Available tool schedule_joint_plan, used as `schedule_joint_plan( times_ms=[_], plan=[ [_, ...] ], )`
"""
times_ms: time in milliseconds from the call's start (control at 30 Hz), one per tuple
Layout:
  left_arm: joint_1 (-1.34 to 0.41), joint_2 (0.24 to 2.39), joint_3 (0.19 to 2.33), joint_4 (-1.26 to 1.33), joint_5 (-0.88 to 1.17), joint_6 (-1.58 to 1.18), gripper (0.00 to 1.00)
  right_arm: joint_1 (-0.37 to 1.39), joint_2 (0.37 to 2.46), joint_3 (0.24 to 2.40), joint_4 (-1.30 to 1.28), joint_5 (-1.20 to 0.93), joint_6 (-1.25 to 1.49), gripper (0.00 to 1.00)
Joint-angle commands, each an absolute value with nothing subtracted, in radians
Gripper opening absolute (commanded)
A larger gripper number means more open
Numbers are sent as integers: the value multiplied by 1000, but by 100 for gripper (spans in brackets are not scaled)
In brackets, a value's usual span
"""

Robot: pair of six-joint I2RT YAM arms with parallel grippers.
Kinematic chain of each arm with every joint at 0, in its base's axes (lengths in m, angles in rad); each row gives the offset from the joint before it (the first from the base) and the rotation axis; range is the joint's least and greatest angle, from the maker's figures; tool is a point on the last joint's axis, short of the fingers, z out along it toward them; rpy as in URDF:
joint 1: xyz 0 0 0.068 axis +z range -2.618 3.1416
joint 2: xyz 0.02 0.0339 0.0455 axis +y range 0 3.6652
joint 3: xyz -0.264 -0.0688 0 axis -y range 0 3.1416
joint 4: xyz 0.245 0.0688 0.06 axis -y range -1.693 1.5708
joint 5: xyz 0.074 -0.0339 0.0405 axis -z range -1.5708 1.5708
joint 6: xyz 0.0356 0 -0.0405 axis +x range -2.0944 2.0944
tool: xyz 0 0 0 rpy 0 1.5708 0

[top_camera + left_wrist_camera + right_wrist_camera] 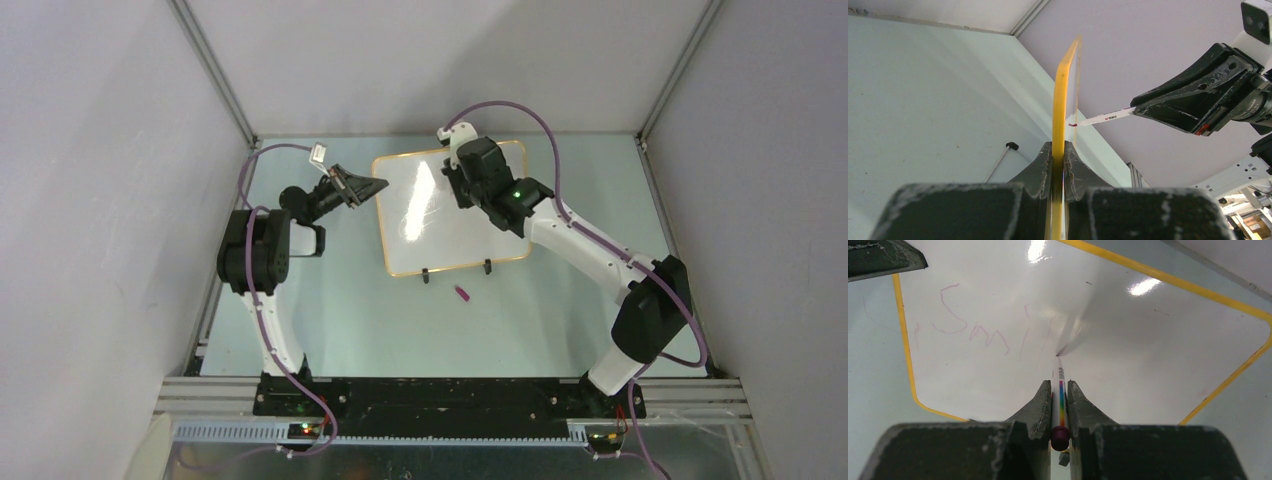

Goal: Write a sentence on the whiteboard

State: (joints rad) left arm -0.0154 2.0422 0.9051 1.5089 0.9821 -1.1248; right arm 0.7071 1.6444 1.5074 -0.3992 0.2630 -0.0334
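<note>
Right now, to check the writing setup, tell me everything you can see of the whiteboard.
The whiteboard is a glossy white rectangle with rounded corners, an orange-yellow frame and two black clip feet. It faces up at a slant; the left gripper pinches its edge, the right gripper holds a marker to it beside pink strokes.

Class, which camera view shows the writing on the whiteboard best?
Right wrist: the faint pink writing runs across the whiteboard, left of the marker. Top external shows mostly glare there; left wrist sees the board edge-on.

One whiteboard [450,230], two clip feet [426,273], one marker [1105,118], one purple piece [463,293], two tools: left tool [1058,150], right tool [1060,385].
</note>
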Motion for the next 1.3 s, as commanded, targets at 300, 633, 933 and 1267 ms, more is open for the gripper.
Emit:
schedule_joint_plan(
  times_ms=[300,633,933,1267],
  plan=[
    [-37,2059,911,1530,1062,-1070,0,667,1641,1516,-405,286,-30,0],
    [-36,2059,911,1530,1062,-1071,0,657,1641,1517,-411,286,-29,0],
    [-37,2059,912,1529,1063,-1071,0,651,1642,1517,-416,284,-26,0],
    [-36,2058,911,1530,1063,-1070,0,640,1635,1514,-429,291,-23,0]
  ],
)
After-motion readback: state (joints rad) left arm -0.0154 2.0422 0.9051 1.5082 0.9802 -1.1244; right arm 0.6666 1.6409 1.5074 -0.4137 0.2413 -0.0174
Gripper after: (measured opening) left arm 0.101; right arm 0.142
